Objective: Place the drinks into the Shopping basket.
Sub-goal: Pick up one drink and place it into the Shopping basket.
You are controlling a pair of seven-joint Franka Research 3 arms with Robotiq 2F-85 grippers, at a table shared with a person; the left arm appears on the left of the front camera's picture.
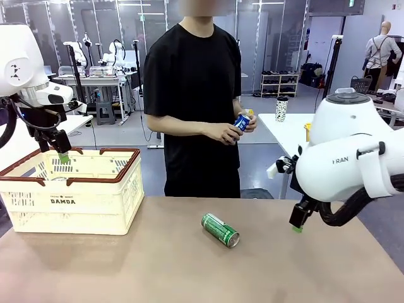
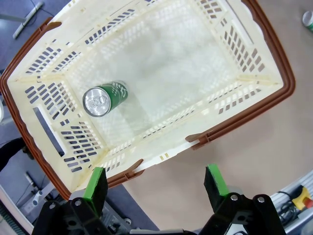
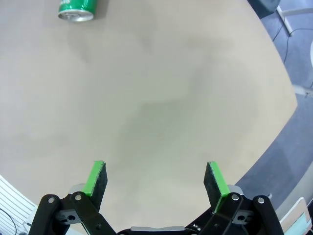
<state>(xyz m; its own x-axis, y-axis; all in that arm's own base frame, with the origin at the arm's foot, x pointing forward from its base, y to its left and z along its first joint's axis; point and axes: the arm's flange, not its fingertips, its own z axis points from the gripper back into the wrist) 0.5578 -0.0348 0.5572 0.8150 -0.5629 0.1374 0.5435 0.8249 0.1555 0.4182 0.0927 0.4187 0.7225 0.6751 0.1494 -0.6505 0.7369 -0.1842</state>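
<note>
Green can point(image 2: 105, 98) in Shopping basket point(image 2: 234, 39); second green can point(image 1: 220, 230) on table point(image 1: 158, 271) (lying).

Your right gripper point(image 3: 156, 178) hangs over bare table point(image 3: 161, 98), fingers spread wide, nothing between; a green can point(image 3: 77, 8) lies far ahead, off to the left.

The left arm point(image 1: 22, 66) bends down at its wrist. The left gripper point(image 2: 156, 180) points downward, its jaws spread wide, with nothing between the green pads point(image 2: 95, 182). The right arm point(image 1: 353, 158) is bent, with its big white joint above and behind the right gripper point(image 3: 156, 177). This gripper also points down, jaws wide apart and empty. The person's hands point(image 1: 230, 129) meet in front of the waist, with curled fingers.
</note>
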